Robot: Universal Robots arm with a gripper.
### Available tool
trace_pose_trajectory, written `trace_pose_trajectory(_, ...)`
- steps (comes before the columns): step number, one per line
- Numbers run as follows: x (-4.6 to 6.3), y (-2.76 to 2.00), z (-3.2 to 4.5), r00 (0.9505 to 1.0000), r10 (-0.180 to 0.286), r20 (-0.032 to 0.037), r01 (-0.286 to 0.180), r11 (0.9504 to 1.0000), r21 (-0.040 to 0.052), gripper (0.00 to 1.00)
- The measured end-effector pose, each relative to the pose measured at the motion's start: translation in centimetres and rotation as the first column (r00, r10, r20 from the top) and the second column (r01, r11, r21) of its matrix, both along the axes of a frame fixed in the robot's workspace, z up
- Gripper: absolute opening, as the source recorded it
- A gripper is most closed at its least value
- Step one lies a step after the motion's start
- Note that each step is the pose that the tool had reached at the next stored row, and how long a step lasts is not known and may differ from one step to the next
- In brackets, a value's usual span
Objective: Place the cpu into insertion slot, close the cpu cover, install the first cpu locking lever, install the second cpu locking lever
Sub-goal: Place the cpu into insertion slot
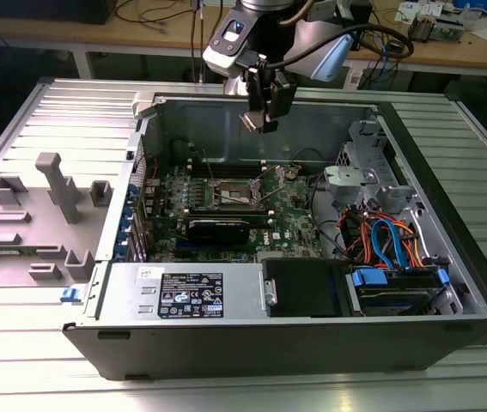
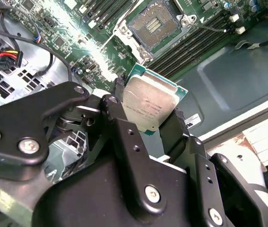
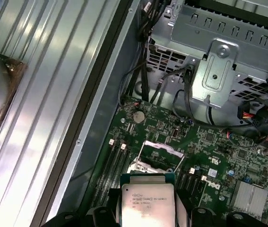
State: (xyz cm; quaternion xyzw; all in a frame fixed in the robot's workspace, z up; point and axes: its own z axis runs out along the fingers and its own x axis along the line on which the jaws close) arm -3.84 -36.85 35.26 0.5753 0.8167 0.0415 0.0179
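An open black computer case [image 1: 475, 283] lies on its side on a ribbed, pale metal table [image 1: 20, 378]. In the upper middle of the exterior view, a black gripper [image 1: 262, 118] hangs over the case. It is clamped on the cpu [image 2: 148, 106], with one black finger against each of two opposite edges.

The cpu is a small flat square. Both wrist views show its dull silver-grey metal top edged in green board, with a few lines of fine dark print across the metal. It is held in the air, well clear of the green motherboard [image 1: 290, 219] below.

The insertion slot [image 1: 233, 190] sits near the centre of the exterior view, lower in the frame than the gripper. It is a square socket with a silvery metal rim and a dark, finely pinned centre [image 2: 155, 23], and nothing lies in it. In the first wrist view a thin silvery plate [image 3: 164, 147] beyond the chip looks like the cpu cover standing raised, though the chip hides part of it.

Along the lower edge of the case lies a grey power-supply box [image 1: 131, 296] with a black-and-white printed label [image 1: 190, 296]. Orange and blue cables [image 1: 385, 236] curl at the lower right. At the left of the frame is a grey moulded plastic fixture [image 1: 45, 215].
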Motion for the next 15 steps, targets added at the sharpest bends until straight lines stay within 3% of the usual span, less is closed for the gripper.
trace_pose_trajectory(15,0.00,0.00,-0.01,1.0000,-0.009,0.0000,0.009,1.0000,-0.0034,0.54)
